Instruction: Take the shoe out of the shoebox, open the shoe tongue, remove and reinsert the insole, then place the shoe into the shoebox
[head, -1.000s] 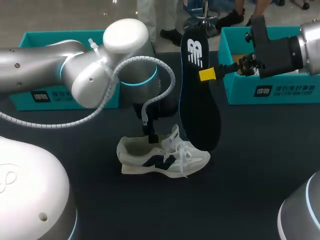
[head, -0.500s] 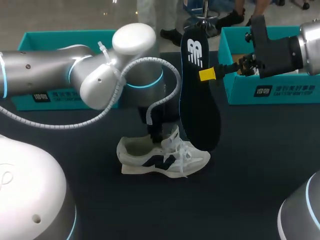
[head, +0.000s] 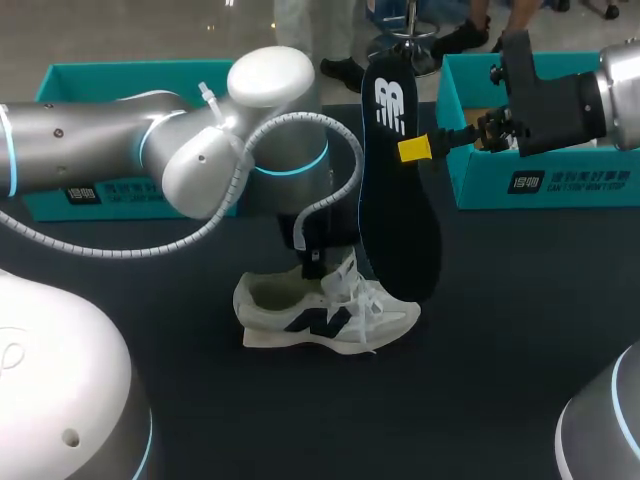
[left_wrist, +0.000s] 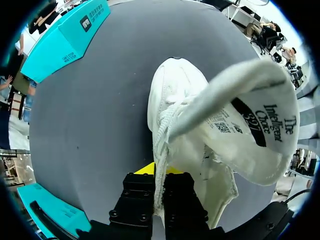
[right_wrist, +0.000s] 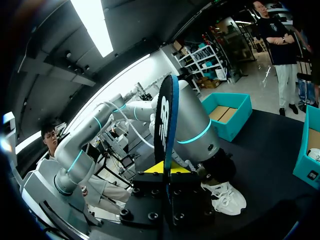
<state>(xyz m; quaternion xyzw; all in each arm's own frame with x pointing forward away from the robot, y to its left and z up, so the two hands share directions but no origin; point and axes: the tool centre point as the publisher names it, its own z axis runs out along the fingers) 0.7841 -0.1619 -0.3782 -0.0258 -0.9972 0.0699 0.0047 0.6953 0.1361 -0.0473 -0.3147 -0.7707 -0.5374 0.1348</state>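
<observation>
Head view shows the white shoe (head: 325, 318) standing on the dark desk (head: 500, 380), outside the teal boxes (head: 530, 150). Left pincer (left_wrist: 159, 175) is closed on the tongue (left_wrist: 235, 115) and holds it up, so the mouth of the shoe is open. Right pincer (head: 415, 149) is closed on one edge of the black insole (head: 398, 200), which hangs upright with its toe end near the laces. I judge the insole light, thin and bendable. If pushed it will probably buckle, so it should enter toe first. The shoe looks soft and light and may slide on the desk.
</observation>
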